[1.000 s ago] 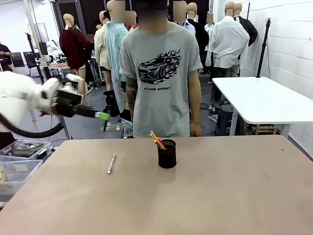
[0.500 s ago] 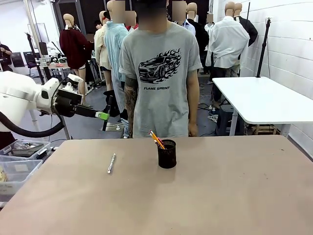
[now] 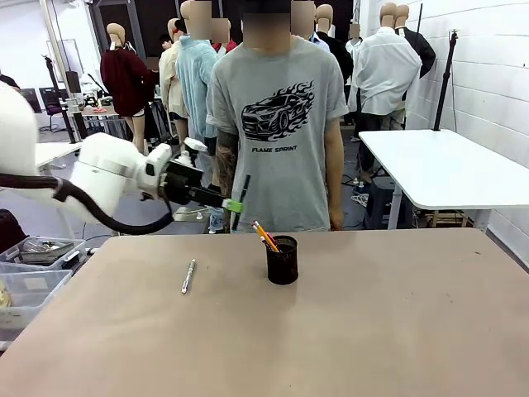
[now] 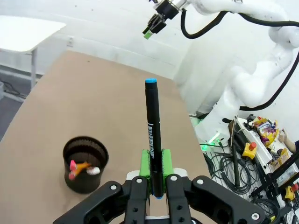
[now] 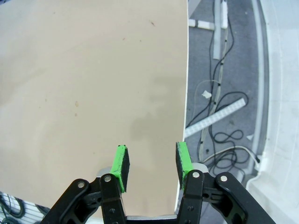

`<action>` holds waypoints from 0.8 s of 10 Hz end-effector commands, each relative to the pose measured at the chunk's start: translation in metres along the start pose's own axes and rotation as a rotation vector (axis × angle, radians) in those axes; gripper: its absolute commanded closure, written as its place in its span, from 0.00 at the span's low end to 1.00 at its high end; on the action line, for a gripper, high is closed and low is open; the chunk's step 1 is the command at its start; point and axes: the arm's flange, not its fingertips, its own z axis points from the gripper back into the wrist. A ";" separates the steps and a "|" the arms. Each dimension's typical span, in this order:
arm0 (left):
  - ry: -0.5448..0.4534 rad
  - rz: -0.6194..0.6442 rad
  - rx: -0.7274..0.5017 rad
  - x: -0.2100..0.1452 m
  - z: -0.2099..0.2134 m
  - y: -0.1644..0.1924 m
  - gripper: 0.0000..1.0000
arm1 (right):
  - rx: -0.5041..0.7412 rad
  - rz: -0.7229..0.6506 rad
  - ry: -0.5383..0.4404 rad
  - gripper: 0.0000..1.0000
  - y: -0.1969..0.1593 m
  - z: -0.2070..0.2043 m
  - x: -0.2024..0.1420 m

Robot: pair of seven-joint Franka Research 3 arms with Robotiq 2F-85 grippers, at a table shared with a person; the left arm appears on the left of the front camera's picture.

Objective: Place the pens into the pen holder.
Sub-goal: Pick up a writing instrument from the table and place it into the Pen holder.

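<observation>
My left gripper [image 3: 235, 205] hangs above the table's far edge, left of the pen holder [image 3: 282, 260], and is shut on a black pen [image 3: 242, 197] that stands upright. In the left wrist view the pads [image 4: 145, 164] of my left gripper [image 4: 156, 169] clamp the teal-tipped black pen [image 4: 152, 121], with the mesh holder [image 4: 85, 163] below and to the left. An orange and a reddish pen [image 3: 263, 234] stick out of the holder. A silver pen [image 3: 188, 275] lies on the table [image 3: 372, 331] to its left. My right gripper [image 5: 152, 161] is open over the table's edge, holding nothing.
A person in a grey T-shirt [image 3: 277, 124] stands at the far side, arms down. Bins [image 3: 29, 273] sit left of the table and a white table [image 3: 446, 165] at the back right. Cables lie on the floor [image 5: 224, 107] beyond the table's edge.
My left arm has swung to the right and slightly lower with the black pen, from the far left to just left of the holder. The silver pen and holder have not moved.
</observation>
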 end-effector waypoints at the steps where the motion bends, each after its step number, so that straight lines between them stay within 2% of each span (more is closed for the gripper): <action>1: -0.016 -0.017 -0.007 0.006 -0.015 0.031 1.00 | -0.013 0.004 0.012 0.48 0.000 0.000 0.000; 5: -0.028 -0.051 -0.016 0.011 -0.054 0.056 1.00 | -0.013 0.004 0.012 0.48 0.000 0.000 0.000; 7: -0.055 -0.066 -0.025 0.019 -0.062 0.060 1.00 | -0.013 0.004 0.012 0.48 0.000 0.000 0.000; 8: -0.103 -0.093 -0.013 0.018 -0.066 0.059 1.00 | -0.013 0.004 0.012 0.48 0.000 0.000 0.000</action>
